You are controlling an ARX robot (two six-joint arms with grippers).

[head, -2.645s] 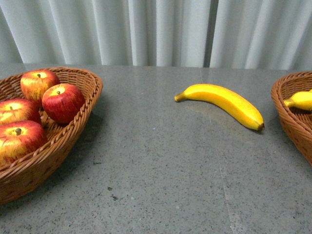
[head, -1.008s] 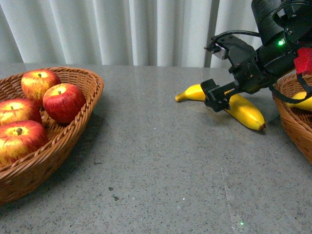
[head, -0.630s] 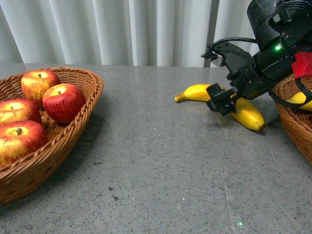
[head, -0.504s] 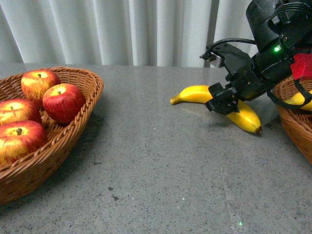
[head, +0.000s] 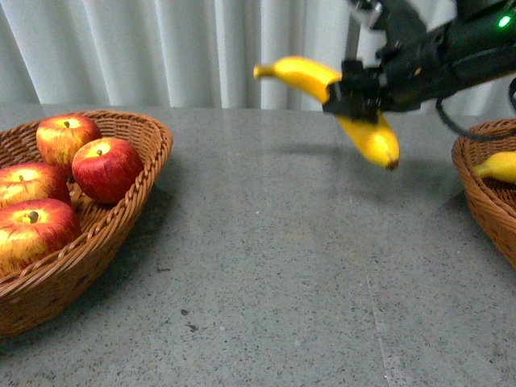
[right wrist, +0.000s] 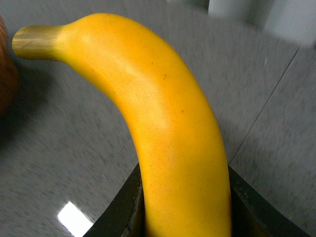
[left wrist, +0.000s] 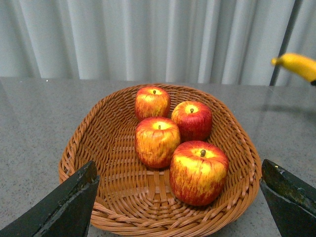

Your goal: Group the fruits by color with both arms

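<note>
While the near stretch of the counter (head: 266,282) lies bare, the left hand (left wrist: 177,207) hovers spread wide and empty before the apple basket (head: 121,218). Farther back, the right hand (head: 355,89) clamps the banana (head: 367,133) mid-length, clear above the counter, long axis crosswise. The banana basket (head: 476,189) lies rightward with open room between, so that arm seems best placed.

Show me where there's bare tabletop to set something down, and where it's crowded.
The grey table lies bare between the left basket and the right basket, including beneath the lifted banana in the right gripper. Crowded: the left basket, holding four apples, and the airspace around that arm.
</note>
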